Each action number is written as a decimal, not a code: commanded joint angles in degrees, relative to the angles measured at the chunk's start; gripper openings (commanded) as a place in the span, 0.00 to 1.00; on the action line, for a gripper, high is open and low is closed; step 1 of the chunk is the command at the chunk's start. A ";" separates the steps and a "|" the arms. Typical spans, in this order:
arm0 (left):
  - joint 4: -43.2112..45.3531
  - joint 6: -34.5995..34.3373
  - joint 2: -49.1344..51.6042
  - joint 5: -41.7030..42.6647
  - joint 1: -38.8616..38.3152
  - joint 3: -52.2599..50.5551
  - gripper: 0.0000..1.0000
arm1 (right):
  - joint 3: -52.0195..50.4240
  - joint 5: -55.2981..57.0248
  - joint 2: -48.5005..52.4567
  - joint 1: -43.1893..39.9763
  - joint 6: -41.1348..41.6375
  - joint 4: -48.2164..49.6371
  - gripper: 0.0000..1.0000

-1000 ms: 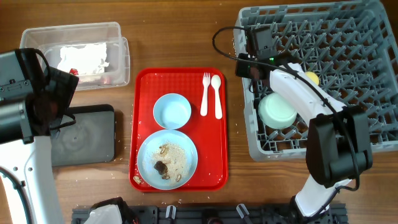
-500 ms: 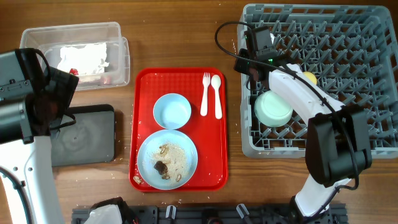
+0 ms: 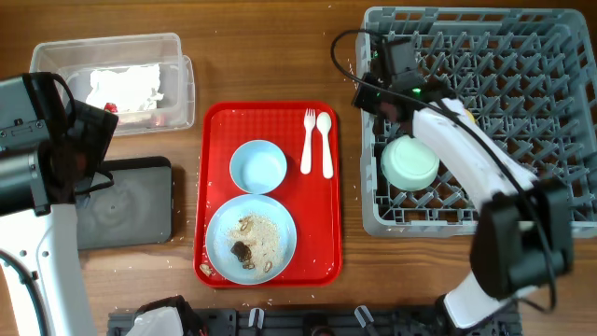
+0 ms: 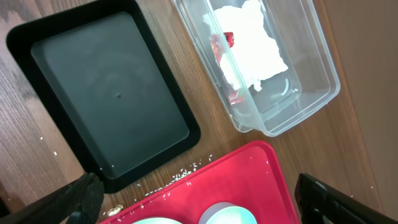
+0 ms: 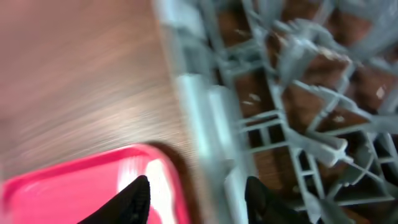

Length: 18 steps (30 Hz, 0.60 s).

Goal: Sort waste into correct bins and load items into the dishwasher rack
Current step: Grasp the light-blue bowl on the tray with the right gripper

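Two pairs of fingers are spread with nothing between them. The left fingers [image 4: 329,199], matte black, hang wide apart above the black tray [image 3: 140,205]. The right fingers [image 5: 134,202], blurred, gape over the left rim of the dishwasher rack [image 3: 550,93], a square grey plastic crate bristling with upright pegs.

The mint green bowl [image 3: 411,163], round and smooth, sits inside the rack by its left wall.

On the wood-grain table [image 3: 280,47], the glossy flat red tray carries several things:
- a small light blue bowl [image 3: 257,166]
- a larger light blue plate [image 3: 284,224] holding beige rice-like crumbs [image 3: 266,231] and brown scraps [image 3: 241,250]
- a white plastic fork [image 3: 308,140] and spoon [image 3: 326,142], side by side

The crumpled white wrapper [image 3: 126,86] with red marks lies in the clear rectangular tub [image 3: 103,42]. The shallow black tray has rounded corners and a dull floor.
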 commanded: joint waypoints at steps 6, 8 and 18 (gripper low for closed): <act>-0.02 -0.94 -0.35 -0.76 0.26 0.15 1.00 | 0.61 -19.61 -13.49 4.59 -10.36 0.37 0.58; -0.02 -0.94 -0.35 -0.76 0.26 0.15 1.00 | 0.61 -19.37 -12.55 8.48 -10.91 -1.03 0.57; -0.02 -0.94 -0.35 -0.76 0.26 0.15 1.00 | 13.22 -13.81 4.02 26.51 -13.09 -11.69 0.67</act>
